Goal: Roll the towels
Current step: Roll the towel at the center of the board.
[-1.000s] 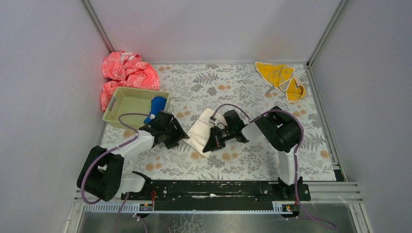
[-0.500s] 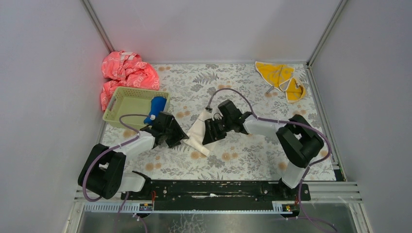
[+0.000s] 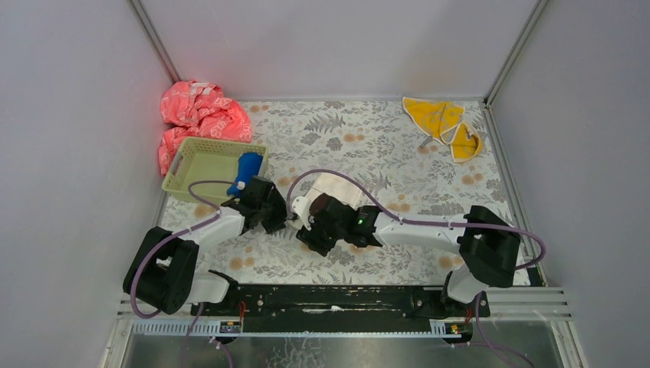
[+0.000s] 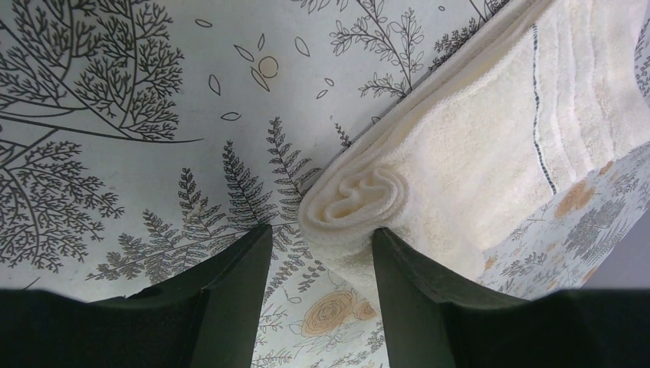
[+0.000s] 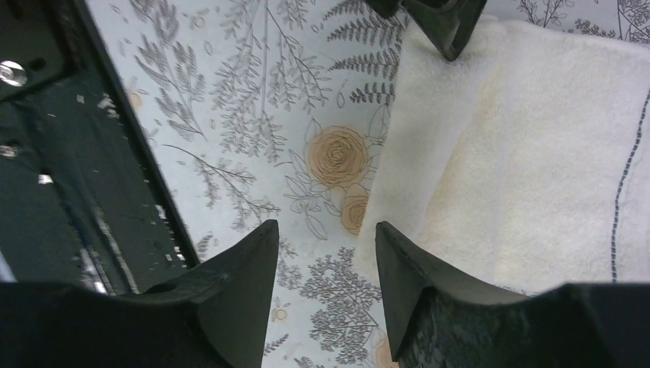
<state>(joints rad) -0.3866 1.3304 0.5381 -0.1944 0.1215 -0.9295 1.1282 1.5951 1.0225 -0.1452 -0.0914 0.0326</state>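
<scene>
The cream-white towel (image 3: 337,188) lies mid-mat, its near-left end rolled into a tight coil (image 4: 359,201). My left gripper (image 3: 282,218) (image 4: 320,230) is open; the coil sits just past its tips, against the right finger (image 4: 414,291), with the towel's end partly between the fingers. My right gripper (image 3: 305,230) (image 5: 326,224) is open and empty, low beside the towel's (image 5: 536,169) near edge, which lies below its right finger (image 5: 414,284). The royal blue towel (image 3: 247,165) rests in the basket. The yellow-orange towel (image 3: 444,123) lies crumpled at the back right.
A pale green basket (image 3: 201,167) stands at the left, with a pink-red patterned cloth (image 3: 199,115) heaped behind it. The black base rail (image 5: 46,153) runs close to the right gripper. Grey walls enclose the floral mat (image 3: 429,192).
The right arm rose a little and turned near the towel's near edge, and its gripper went from shut to open. The left gripper narrowed slightly and stayed in place.
</scene>
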